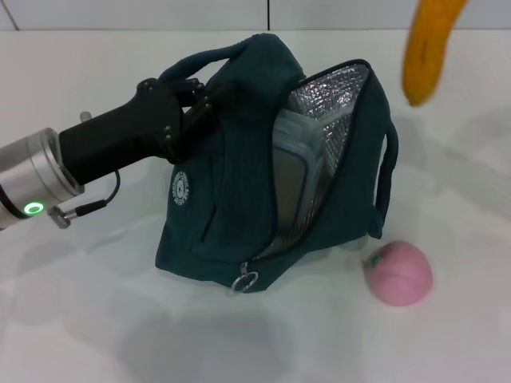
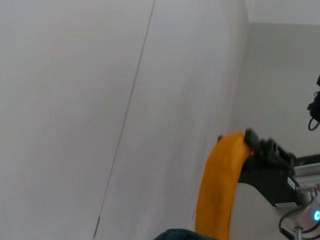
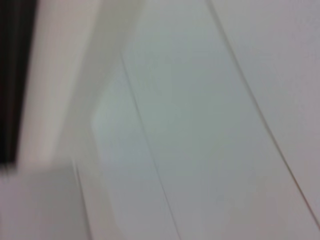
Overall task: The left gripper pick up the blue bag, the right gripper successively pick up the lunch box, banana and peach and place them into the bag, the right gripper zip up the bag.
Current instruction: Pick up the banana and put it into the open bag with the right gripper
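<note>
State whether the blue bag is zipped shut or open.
Open: the blue bag gapes, showing silver lining and the lunch box inside; its zipper pull hangs at the bottom end.

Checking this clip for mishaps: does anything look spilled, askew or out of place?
Nothing stands out. The left claw holds the blue bag open by its top, the lunch box sits inside, the banana hangs above the bag in the right claw, and the peach waits on the table.
</note>
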Tool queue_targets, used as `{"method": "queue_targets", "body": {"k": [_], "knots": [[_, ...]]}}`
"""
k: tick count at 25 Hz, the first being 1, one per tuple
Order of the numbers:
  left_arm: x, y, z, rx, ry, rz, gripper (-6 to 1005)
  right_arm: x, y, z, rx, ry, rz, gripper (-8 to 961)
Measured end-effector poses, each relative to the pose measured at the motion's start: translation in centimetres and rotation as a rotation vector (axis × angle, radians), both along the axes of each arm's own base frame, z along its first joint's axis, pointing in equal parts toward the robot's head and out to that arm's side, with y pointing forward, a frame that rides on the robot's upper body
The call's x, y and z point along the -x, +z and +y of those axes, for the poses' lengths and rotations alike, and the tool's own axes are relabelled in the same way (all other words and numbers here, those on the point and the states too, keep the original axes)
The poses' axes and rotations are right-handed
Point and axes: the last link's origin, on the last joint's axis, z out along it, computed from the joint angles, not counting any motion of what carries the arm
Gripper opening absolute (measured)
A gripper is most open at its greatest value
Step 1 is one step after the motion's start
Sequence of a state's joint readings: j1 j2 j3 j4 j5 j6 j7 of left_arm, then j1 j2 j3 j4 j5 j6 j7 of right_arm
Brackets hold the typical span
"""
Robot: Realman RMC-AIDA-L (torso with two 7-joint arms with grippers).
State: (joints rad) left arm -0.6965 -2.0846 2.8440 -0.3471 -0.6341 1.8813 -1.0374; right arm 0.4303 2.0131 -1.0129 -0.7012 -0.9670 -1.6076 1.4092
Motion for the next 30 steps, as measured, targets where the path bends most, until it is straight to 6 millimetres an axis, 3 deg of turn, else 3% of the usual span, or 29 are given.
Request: {"method": "queue_targets", "body": {"k": [3,6,10,16,23,30], "knots": [[-0.2,-0.2,0.0,0.006,-0.004,-0.008,54,0.8,-1.1,0.6,0.102,0.013,0.131,445],[-0.3,-0.2,0.1,0.005,-0.008,-0.008,54,1.4,-3.4,1.4,0.263,-0.018,0.194,443],[-0.3,-0.2,0.1,0.005,-0.006,-0.008,54,1.8,-6.2,1.3,0.406,-0.056,0.191,463],[-0.2,-0.2,0.0,0.004,-0.003,-0.006,54,1.7,-8.7,0.2,0.551,-0.086,0.155,492],[-0.1,-0.2,0.0,0.003,0.0,-0.006,54,1.1,-11.2,0.2,0.576,-0.143,0.013,527],[-0.2,-0.2,0.1,0.002,-0.003,-0.004,54,1.9,-11.5,0.1,0.535,-0.068,-0.062,561]]}}
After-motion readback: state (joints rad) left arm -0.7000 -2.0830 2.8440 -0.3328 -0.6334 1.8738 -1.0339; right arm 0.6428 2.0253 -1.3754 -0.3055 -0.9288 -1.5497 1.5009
